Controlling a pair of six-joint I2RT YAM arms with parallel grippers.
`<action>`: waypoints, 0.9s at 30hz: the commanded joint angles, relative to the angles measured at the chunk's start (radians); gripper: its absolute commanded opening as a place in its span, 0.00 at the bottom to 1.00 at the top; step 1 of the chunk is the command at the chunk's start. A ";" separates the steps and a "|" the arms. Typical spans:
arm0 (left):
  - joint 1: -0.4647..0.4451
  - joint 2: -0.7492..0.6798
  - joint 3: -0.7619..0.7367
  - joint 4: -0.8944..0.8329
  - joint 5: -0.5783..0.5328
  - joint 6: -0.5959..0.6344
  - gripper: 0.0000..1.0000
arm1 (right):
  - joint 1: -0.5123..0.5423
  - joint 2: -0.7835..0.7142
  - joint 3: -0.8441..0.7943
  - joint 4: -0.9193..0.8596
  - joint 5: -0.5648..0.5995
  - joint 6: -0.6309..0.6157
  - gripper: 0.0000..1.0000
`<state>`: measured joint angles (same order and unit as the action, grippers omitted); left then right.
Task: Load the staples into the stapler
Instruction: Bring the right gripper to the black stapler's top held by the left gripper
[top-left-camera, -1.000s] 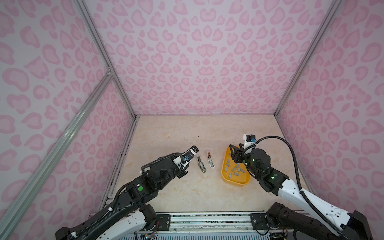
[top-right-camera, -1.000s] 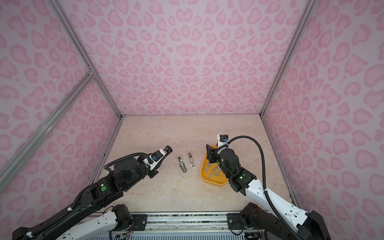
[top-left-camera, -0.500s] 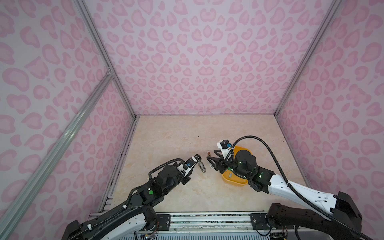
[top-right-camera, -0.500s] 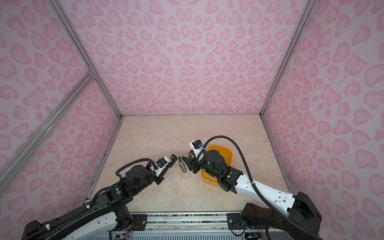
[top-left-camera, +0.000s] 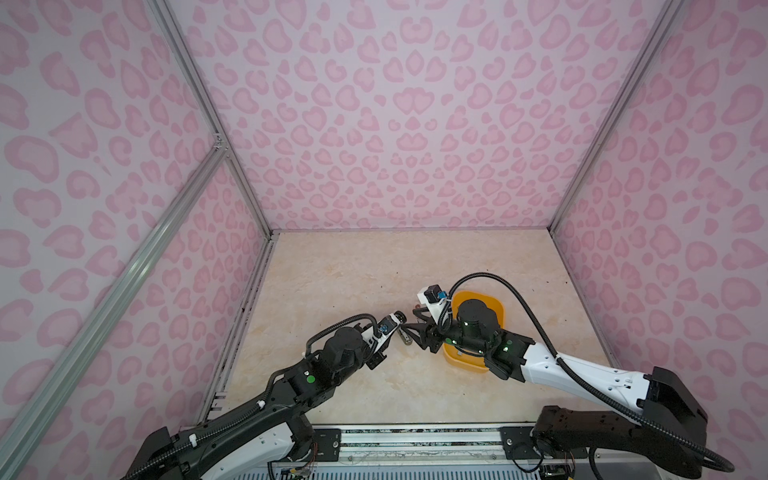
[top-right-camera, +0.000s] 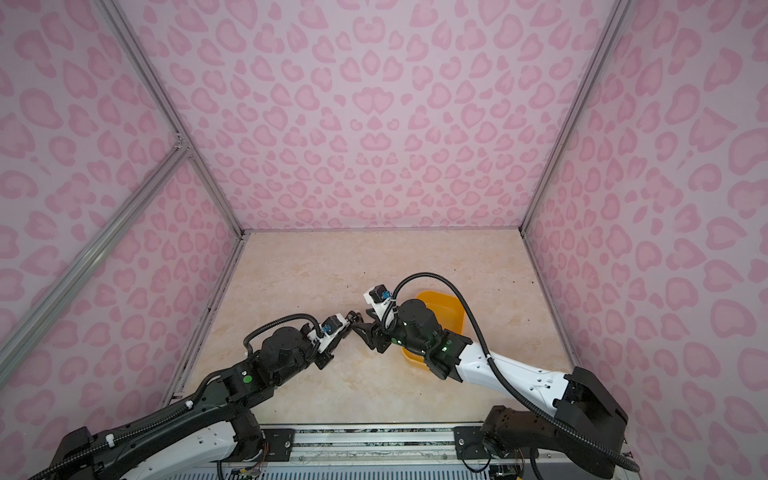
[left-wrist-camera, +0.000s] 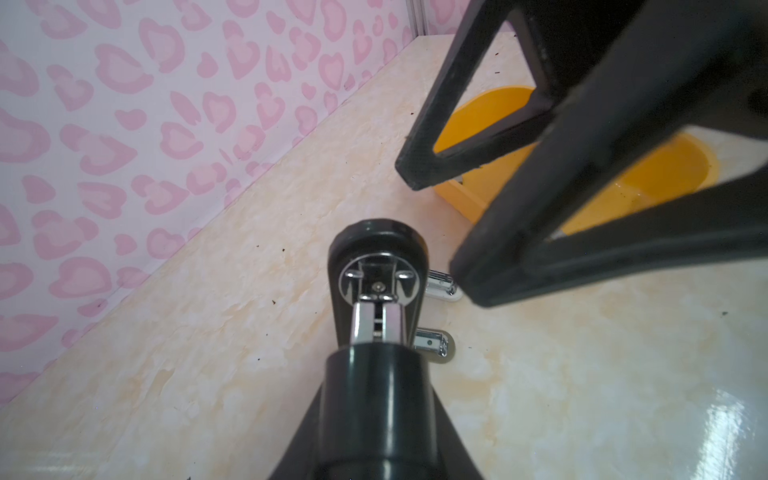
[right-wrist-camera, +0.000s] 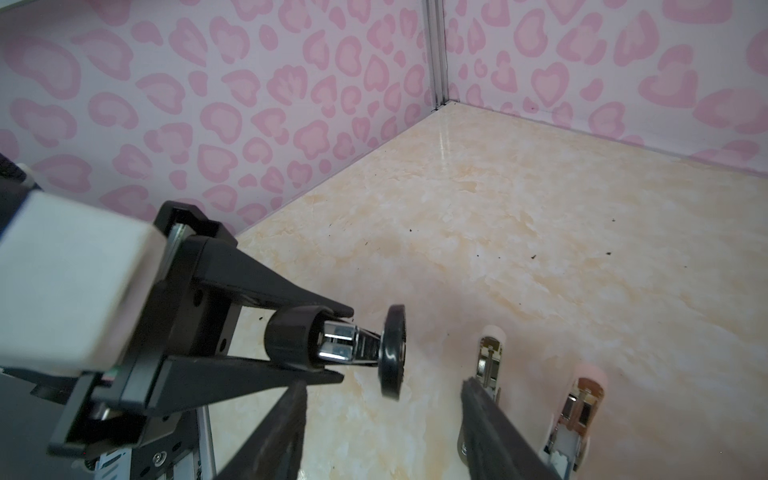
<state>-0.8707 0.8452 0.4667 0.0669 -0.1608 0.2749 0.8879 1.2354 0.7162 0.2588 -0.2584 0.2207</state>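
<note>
Clamping the black stapler (right-wrist-camera: 289, 340), the closed left claw (right-wrist-camera: 345, 343) faces the half-open, empty right claw (left-wrist-camera: 440, 226), whose misjudged approach could knock the stapler askew or loose.

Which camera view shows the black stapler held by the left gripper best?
The right wrist view: the black stapler shows side-on, clamped in the left gripper. The left wrist view sees it end-on and foreshortened. In both top views only its dark tip and a little metal show.
</note>
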 joint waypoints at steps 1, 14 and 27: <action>-0.001 -0.009 0.007 0.086 0.025 0.013 0.03 | 0.002 0.015 0.009 0.005 0.044 0.007 0.58; -0.013 0.012 0.013 0.091 0.070 0.033 0.03 | 0.007 0.075 0.029 0.001 0.093 0.070 0.43; -0.013 -0.054 -0.015 0.106 0.045 0.029 0.03 | 0.023 0.100 0.037 0.007 0.115 0.089 0.12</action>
<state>-0.8837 0.7975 0.4496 0.0715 -0.1169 0.2932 0.9154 1.3281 0.7536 0.2714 -0.2024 0.2974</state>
